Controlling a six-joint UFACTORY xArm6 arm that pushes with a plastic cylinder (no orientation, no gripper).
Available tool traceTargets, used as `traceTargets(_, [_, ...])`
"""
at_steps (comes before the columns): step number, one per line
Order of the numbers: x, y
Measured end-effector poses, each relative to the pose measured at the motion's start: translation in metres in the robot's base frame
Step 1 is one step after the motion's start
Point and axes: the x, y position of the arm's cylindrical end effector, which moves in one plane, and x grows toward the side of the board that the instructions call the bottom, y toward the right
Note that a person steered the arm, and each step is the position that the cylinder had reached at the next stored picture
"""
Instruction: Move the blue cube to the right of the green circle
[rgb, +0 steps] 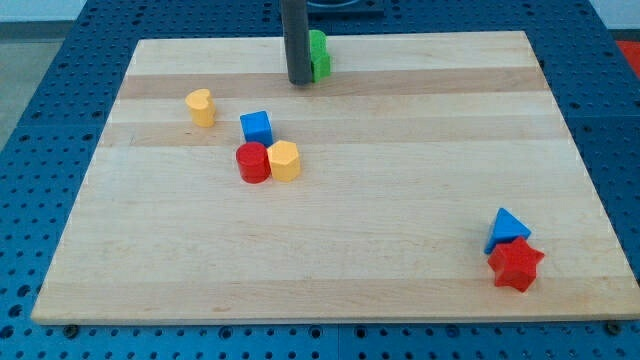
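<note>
Tool end: my tip (299, 82) is a plain rod with no claw, so there is nothing to part or close; it rests on the board (400, 260) near the view's top edge.
Tip position: just left of the green block (319, 54), partly hiding it, so its round shape cannot be confirmed. Well apart from the blue cube (257, 127).
Task object: the blue cube sits below and left of the tip, touching or nearly touching the red cylinder (252, 162), with the yellow hexagon (284, 160) beside that.
Other blocks: yellow block (201, 107) farther left; blue triangular block (508, 229) and red star (516, 264) at lower right.
Placement reasoning: the tip probably needs to reach the cube's left side to push rightward.
Open room: bare board lies right of the green block.
Edge risk: the green block stands near the top edge, so the destination offers little margin upward.
</note>
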Motion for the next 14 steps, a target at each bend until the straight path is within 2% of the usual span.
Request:
traceTargets(2, [0.020, -0.066])
traceTargets(5, [0.111, -0.152])
traceTargets(6, [0.134, -0.138])
traceTargets(8, [0.122, -0.033])
traceTargets(9, [0.106, -0.009])
traceTargets(11, [0.110, -0.081])
traceTargets(12, [0.097, -0.085])
traceTargets(14, [0.095, 0.013])
